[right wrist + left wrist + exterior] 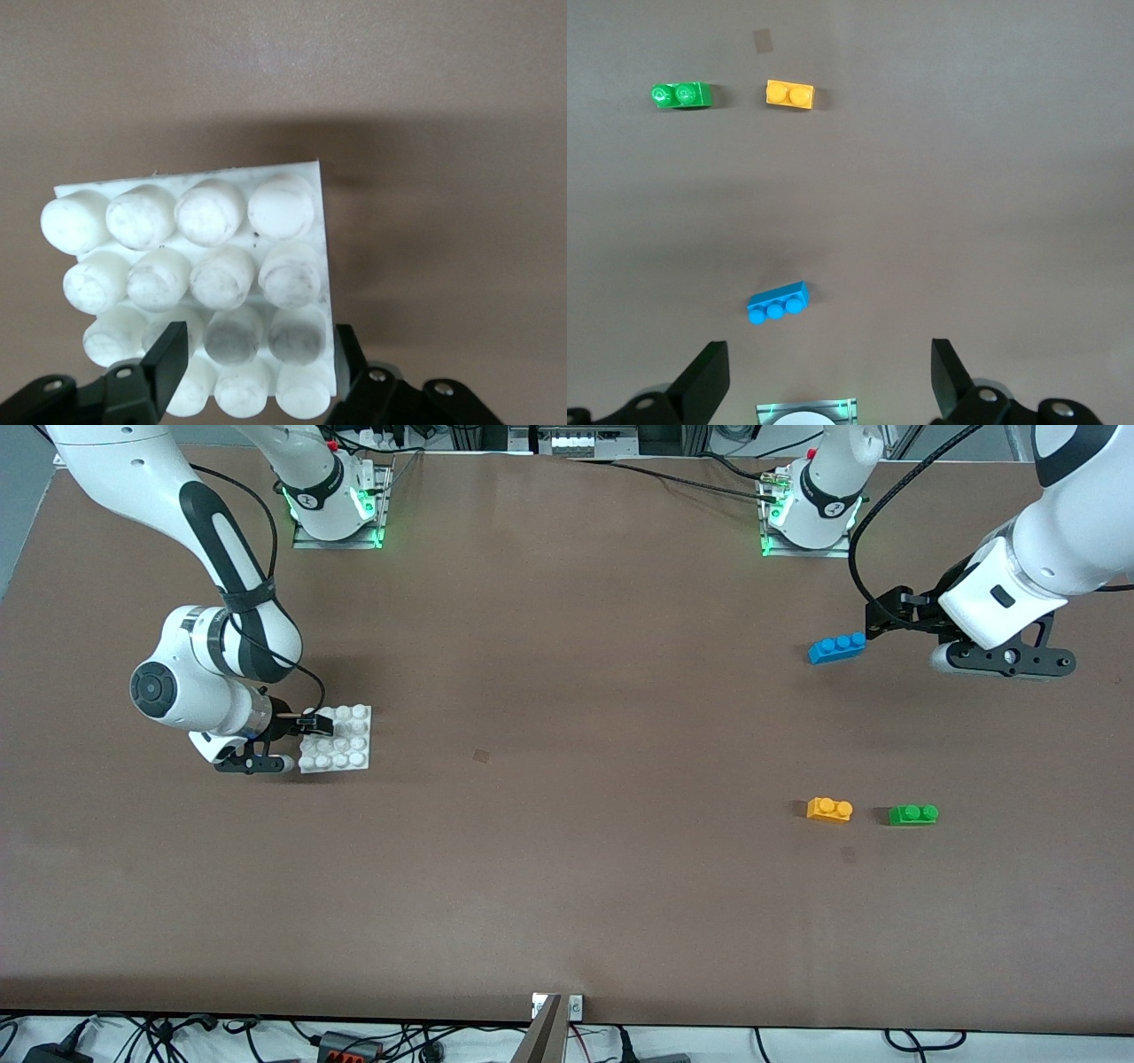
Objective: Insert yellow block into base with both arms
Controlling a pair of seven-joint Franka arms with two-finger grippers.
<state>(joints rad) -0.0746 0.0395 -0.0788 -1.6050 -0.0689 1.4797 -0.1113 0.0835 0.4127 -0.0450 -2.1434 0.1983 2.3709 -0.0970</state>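
Starting nearest the front camera, the yellow block lies on the brown desk toward the left arm's end, studs up, untouched. Taking the yellow block as landmark: a green brick sits just beside it, closer to the left arm's end of the desk. A blue brick lies farther from the camera than the yellow block, well apart from it. The left end effector hovers over the desk close to the blue brick, its fingers spread wide and holding nothing.

Well apart from the yellow block, toward the right arm's end of the desk, the base lies flat. The right end effector is low at the base's edge, its fingers still fairly wide at either side of a row of studs, closing but not yet gripping the plate.

The step in hand looks like fetching the block. To do it well, the left arm should centre over the yellow block, not the blue brick, align its fingers across the short sides, and descend straight so the green brick is not nudged.
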